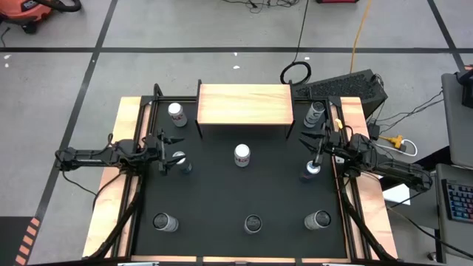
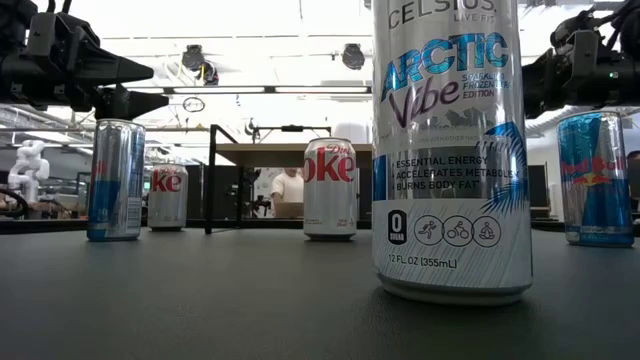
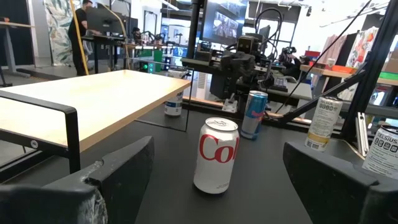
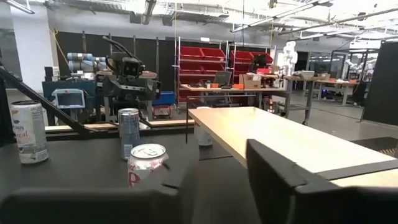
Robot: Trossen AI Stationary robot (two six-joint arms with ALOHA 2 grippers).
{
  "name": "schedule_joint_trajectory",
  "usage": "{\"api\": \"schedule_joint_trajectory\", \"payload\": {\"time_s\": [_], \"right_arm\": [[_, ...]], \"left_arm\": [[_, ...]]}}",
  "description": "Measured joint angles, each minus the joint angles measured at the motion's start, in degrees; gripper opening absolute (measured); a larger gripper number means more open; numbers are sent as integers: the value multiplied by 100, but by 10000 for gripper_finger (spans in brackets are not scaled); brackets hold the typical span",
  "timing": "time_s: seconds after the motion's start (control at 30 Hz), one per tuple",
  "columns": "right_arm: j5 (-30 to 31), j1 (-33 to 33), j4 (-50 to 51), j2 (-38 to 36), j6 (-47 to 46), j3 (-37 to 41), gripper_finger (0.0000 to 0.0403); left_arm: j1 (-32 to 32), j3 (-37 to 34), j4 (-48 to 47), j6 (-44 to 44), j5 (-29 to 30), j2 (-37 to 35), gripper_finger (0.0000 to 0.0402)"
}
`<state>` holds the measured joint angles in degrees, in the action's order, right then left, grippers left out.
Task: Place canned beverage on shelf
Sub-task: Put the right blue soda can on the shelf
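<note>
The shelf (image 1: 244, 103), light wood on thin black legs, stands at the table's far middle with nothing on its top. A Diet Coke can (image 1: 242, 154) stands upright at the table's centre, seen ahead in the left wrist view (image 3: 216, 155). My left gripper (image 1: 164, 148) hovers level at the left, open wide (image 3: 214, 168), above a Red Bull can (image 1: 179, 159). My right gripper (image 1: 319, 144) hovers at the right, open with a gap between its fingers (image 4: 221, 168), above another Red Bull can (image 1: 312, 168). Neither gripper touches a can.
More upright cans: a Diet Coke (image 1: 176, 112) left of the shelf, one can (image 1: 316, 111) right of it, three along the near edge (image 1: 164, 222), (image 1: 253, 223), (image 1: 318, 219). The middle one is a Celsius can (image 2: 450, 150). A black frame (image 1: 140, 118) borders the mat.
</note>
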<state>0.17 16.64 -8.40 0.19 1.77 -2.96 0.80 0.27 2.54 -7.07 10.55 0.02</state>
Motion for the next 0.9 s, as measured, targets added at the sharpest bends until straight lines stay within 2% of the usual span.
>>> {"api": "schedule_joint_trajectory", "payload": {"time_s": [0.23,0.4,0.57,0.7,0.9], "right_arm": [[2,0,142,0,-107,-10,233],[-2,0,61,0,-359,-20,277],[-74,0,-473,0,-800,-28,296],[-479,0,-1233,0,-1275,-31,297],[-627,0,-2305,0,-1503,-37,297]], "left_arm": [[-1,-2,-1,0,-1,1,361],[-1,-1,0,0,-2,0,361],[0,0,-1,0,-2,1,361],[-1,0,-1,0,-2,1,361],[0,0,-1,1,-2,1,361]]}}
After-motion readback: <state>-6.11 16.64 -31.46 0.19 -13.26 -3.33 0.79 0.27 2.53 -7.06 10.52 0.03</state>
